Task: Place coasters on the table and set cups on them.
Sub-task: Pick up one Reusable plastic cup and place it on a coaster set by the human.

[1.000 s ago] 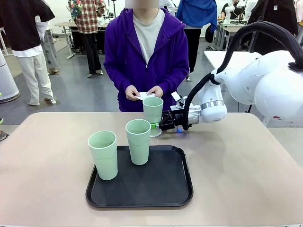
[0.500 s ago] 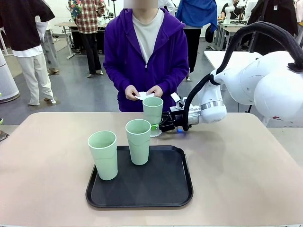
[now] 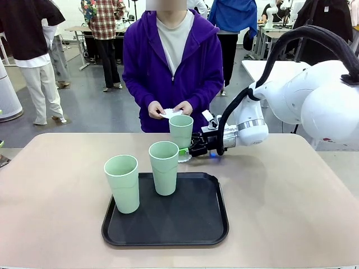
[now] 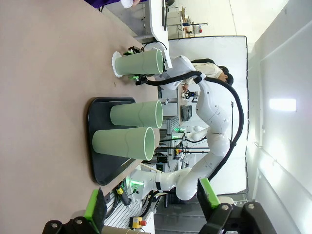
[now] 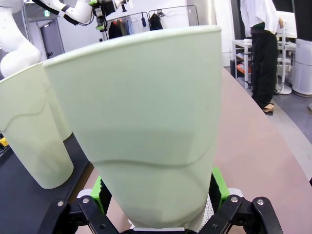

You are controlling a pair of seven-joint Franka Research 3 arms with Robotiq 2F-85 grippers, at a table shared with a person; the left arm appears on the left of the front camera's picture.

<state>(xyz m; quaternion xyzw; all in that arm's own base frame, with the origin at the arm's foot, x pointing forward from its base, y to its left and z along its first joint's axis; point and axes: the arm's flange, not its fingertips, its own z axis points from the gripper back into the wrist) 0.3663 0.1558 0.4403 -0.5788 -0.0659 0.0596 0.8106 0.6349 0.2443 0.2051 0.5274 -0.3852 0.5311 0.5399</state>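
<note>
One mint-green cup [image 3: 181, 130] stands upright on a white lacy coaster [image 3: 183, 158] at the far middle of the beige table [image 3: 280, 196]. My right gripper [image 3: 188, 149] reaches in from the right, open, its green pads on either side of that cup's base [image 5: 156, 146]. Two more cups [image 3: 122, 182] [image 3: 164, 167] stand on the black tray [image 3: 168, 227]. The person's hands hold more white coasters [image 3: 171, 114] above the far edge. My left gripper [image 4: 151, 204] is open and empty, well away from the cup on its coaster [image 4: 116, 63].
The tray sits at the near middle of the table, with its right half bare. The person stands at the far edge directly behind the placed cup. Bare tabletop lies to the left and right of the tray.
My right arm's wrist has barely moved. The cup on the coaster and the two cups on the tray have stayed put.
</note>
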